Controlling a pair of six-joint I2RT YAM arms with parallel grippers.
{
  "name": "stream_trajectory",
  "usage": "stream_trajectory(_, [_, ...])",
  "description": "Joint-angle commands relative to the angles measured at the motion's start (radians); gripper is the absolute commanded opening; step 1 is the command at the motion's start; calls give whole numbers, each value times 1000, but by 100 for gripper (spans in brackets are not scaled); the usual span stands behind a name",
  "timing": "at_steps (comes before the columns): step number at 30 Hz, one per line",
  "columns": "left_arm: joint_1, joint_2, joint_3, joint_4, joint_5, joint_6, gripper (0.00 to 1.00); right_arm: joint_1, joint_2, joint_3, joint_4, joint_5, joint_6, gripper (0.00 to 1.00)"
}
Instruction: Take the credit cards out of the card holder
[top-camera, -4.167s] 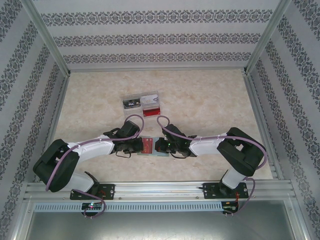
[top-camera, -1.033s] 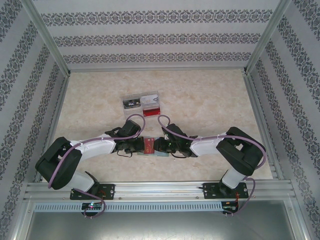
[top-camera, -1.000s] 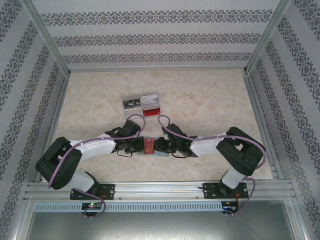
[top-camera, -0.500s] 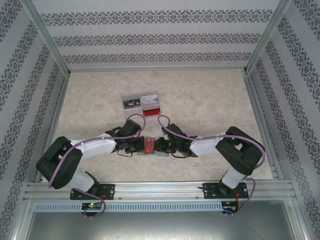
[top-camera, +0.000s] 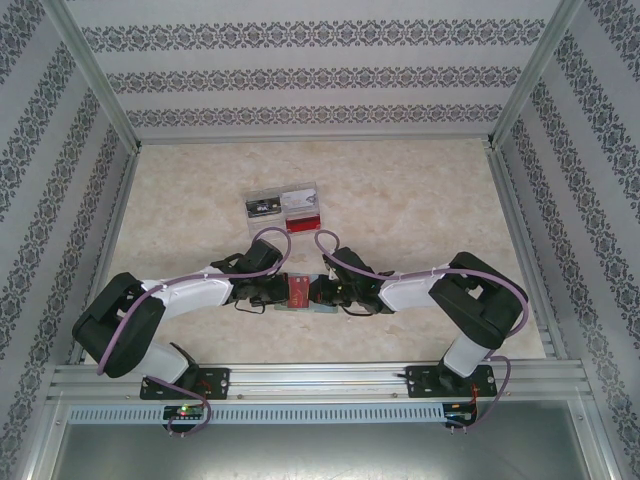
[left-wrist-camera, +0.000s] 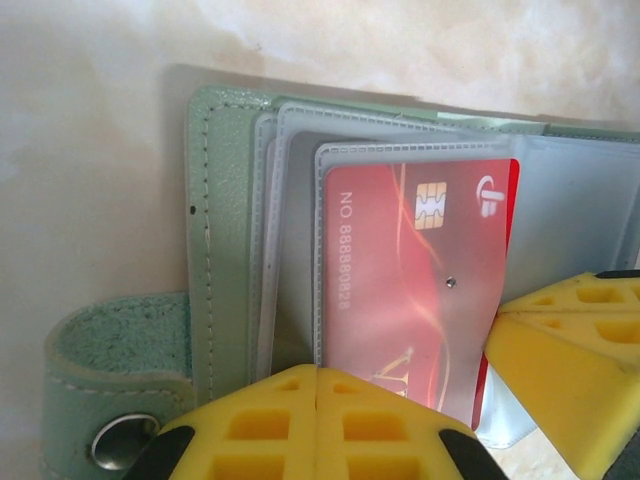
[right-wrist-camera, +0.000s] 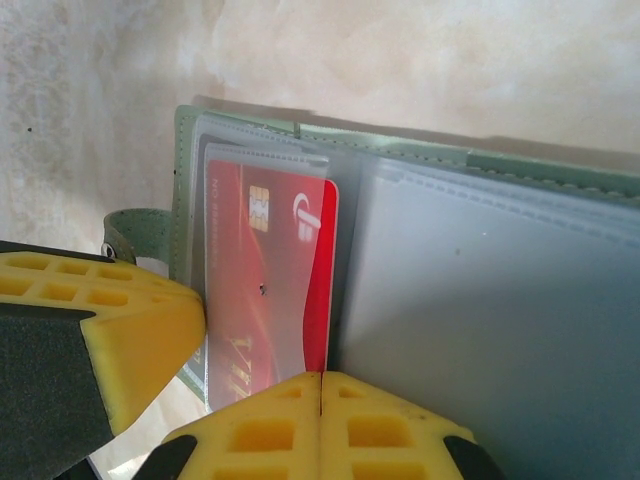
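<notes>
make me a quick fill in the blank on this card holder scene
1. The card in the holder is coloured ____.
2. The holder lies ____ on the table, with its pockets showing.
3. The left gripper and right gripper are both ____.
Missing words: red; open; shut

Striped damask-patterned walls (top-camera: 300, 75), beige marbled tabletop (top-camera: 420, 190), aluminium frame rails (top-camera: 320, 378), soft even light.

The soft green bifold card holder (top-camera: 300, 296) lies open on the beige marbled tabletop (top-camera: 420, 200), between the left gripper (top-camera: 274, 292) and right gripper (top-camera: 322, 291). 1 red plastic card (left-wrist-camera: 410, 270) sits in its left half. The clear plastic box (top-camera: 285, 207) lies behind.
</notes>
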Motion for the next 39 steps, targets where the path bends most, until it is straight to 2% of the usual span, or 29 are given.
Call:
stream_trajectory(1, [-6,16,10,-72,-49,-6,0,-5,-30,-17,-3,11,-9,0])
stream_trajectory(16, [-6,27,18,-87,-60,-2,0,-46,-93,-81,-6,17,-19,0])
stream_trajectory(17, [-6,27,18,-85,-56,0,0,-47,-91,-78,-2,14,-25,7])
stream_trajectory(20, [-5,25,16,-80,-50,0,0,-47,-78,-60,14,-13,-38,17])
stream_trajectory(28, [-6,29,17,-74,-41,2,0,-47,-43,-25,22,-29,-52,20])
stream_trajectory(33, [-5,27,18,-76,-38,5,0,-47,-23,-21,27,-32,-48,18])
stream_trajectory(37, [-5,24,19,-83,-44,6,0,-50,-29,-35,24,-23,-46,3])
stream_trajectory(39, [-5,23,20,-86,-49,6,0,-58,-47,-51,22,-15,-43,1])
